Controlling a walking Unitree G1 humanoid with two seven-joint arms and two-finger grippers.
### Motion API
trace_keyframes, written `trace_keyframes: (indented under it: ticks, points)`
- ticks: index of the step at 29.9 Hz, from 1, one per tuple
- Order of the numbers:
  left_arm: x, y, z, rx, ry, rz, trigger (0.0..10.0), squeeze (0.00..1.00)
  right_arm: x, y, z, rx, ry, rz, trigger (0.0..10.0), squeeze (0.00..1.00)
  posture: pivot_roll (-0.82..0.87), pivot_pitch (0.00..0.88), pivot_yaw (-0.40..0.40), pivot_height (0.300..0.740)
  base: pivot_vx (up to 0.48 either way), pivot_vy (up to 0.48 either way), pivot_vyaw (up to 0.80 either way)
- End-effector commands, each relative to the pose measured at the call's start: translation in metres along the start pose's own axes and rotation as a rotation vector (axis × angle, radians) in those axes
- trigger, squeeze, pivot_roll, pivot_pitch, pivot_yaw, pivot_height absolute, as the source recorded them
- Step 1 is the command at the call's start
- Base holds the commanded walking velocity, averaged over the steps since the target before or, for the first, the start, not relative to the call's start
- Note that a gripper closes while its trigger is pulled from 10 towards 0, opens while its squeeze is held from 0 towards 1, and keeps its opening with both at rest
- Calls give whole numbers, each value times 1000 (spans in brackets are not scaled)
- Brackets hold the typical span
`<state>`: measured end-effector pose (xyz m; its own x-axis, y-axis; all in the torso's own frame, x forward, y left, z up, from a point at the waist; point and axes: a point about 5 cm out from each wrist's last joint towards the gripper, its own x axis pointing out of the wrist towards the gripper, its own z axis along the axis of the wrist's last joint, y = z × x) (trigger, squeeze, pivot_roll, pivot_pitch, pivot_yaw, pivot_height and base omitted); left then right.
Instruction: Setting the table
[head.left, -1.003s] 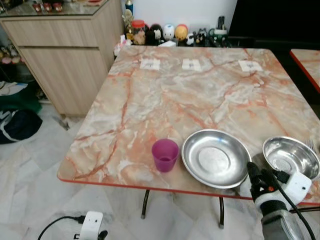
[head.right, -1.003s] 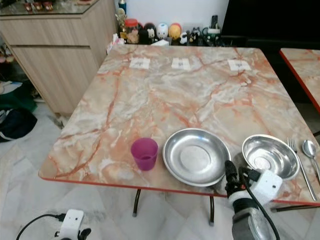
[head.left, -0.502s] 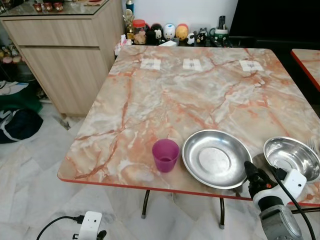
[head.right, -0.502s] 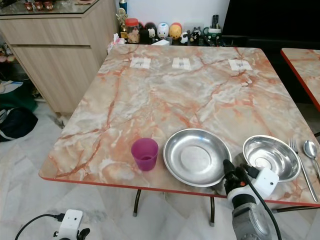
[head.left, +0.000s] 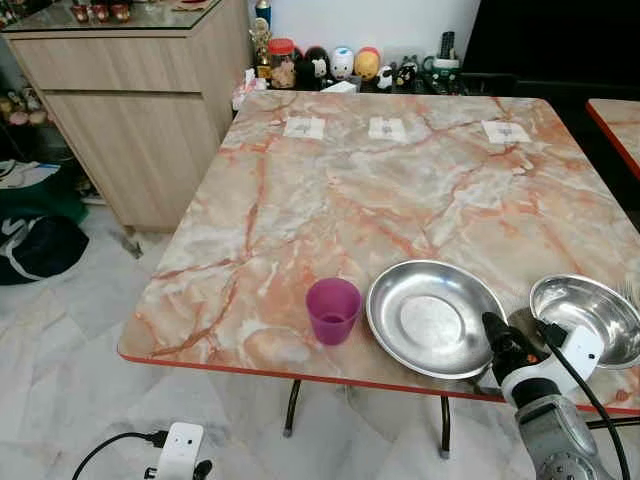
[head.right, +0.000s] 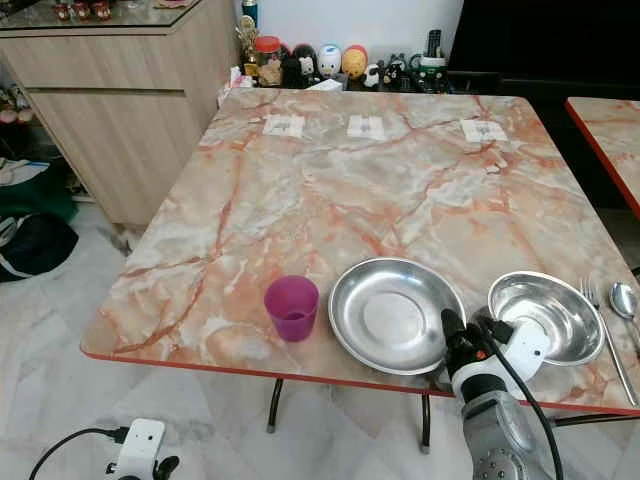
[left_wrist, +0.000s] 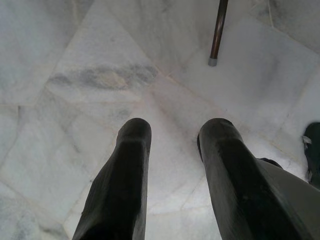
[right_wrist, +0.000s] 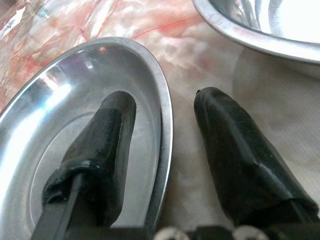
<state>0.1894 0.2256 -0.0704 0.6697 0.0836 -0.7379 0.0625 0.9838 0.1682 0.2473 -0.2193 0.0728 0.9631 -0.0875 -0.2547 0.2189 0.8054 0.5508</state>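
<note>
On the marble table (head.left: 330, 200), near its front edge, stand a purple cup (head.left: 332, 310), a shallow steel plate (head.left: 434, 318) and a steel bowl (head.left: 587, 320), in a row from left to right. A fork (head.right: 603, 335) and a spoon (head.right: 622, 300) lie right of the bowl. My right gripper (head.left: 492, 330) is at the plate's right rim. In the right wrist view it (right_wrist: 165, 100) is open and straddles the rim (right_wrist: 164, 115), one finger over the plate's inside, the other outside over the tabletop. My left gripper (left_wrist: 175, 132) hangs open above the floor.
A wooden cabinet (head.left: 130, 110) stands left of the table. Figurines and jars (head.left: 340, 65) line the far edge, with three paper cards (head.left: 388, 128) in front of them. A second table (head.left: 615, 120) is at the right. The white mount of my left gripper hangs above the floor.
My right gripper has moved forward and slightly left, reaching the plate's right rim. The cup, plate and bowl have stayed in place.
</note>
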Motion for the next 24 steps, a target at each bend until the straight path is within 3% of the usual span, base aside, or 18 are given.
trace_keyframes:
  ticks: [1, 2, 3, 4, 11, 12, 13, 14, 15, 16, 17, 18, 19, 20, 24]
  points:
    - [-2, 0, -8, 1, 28, 0, 10000, 0, 0, -2, -2, 13, 11, -1, 10000, 0, -71, 78, -3, 740, 0, 0, 0]
    - [-2, 0, -8, 2, 31, -5, 10000, 0, 0, 2, -13, 7, 64, 19, 667, 0, -68, 77, -5, 740, 0, 0, 0]
    - [-2, 0, -8, 2, 31, -5, 10000, 0, 0, 2, -13, 7, 64, 19, 667, 0, -68, 77, -5, 740, 0, 0, 0]
    - [-2, 0, -8, 2, 32, -8, 10000, 0, 0, 4, -18, 9, 91, 26, 0, 0, -67, 78, -5, 740, 0, 0, 0]
    - [-2, -1, -8, 8, 32, -12, 10000, 0, 2, 3, -23, 4, 127, 20, 0, 0, -64, 76, -5, 740, 0, 0, 0]
    - [-2, -1, -8, 8, 32, -12, 10000, 0, 2, 3, -24, 6, 129, 22, 1059, 0, -63, 75, -5, 740, 0, 0, 0]
    - [-2, -1, -7, 8, 31, -11, 10000, 0, 3, 4, -24, 9, 128, 24, 3020, 0, -62, 75, -5, 740, 0, 0, 0]
    - [-2, -1, -7, 8, 31, -11, 10000, 0, 3, 4, -24, 9, 128, 24, 3020, 0, -62, 75, -5, 740, 0, 0, 0]
    - [-2, -1, -8, 8, 31, -11, 10000, 0, 3, 4, -24, 10, 128, 24, 4980, 0, -63, 74, -5, 740, 0, 0, 0]
    - [-2, -1, -8, 8, 32, -12, 10000, 0, 3, 5, -25, 8, 133, 25, 10000, 0, -62, 74, -5, 740, 0, 0, 0]
    - [-2, -1, -8, 8, 32, -12, 10000, 0, 3, 5, -25, 8, 134, 26, 10000, 0, -63, 73, -5, 740, 0, 0, 0]
    - [-2, -1, -8, 9, 32, -12, 10000, 0, 3, 5, -25, 8, 135, 26, 6667, 0, -63, 73, -5, 740, 0, 0, 0]
    - [-2, -1, -8, 9, 32, -12, 10000, 0, 3, 5, -25, 8, 134, 27, 2157, 0, -63, 73, -5, 740, 0, 0, 0]
    - [-2, -1, -8, 10, 32, -12, 10000, 0, 4, 6, -25, 11, 131, 29, 0, 0, -62, 73, -5, 740, 0, 0, 0]
    - [-2, -1, -7, 11, 30, -13, 10000, 0, 5, 6, -24, 12, 126, 32, 0, 0, -61, 74, -6, 740, 0, 0, 0]
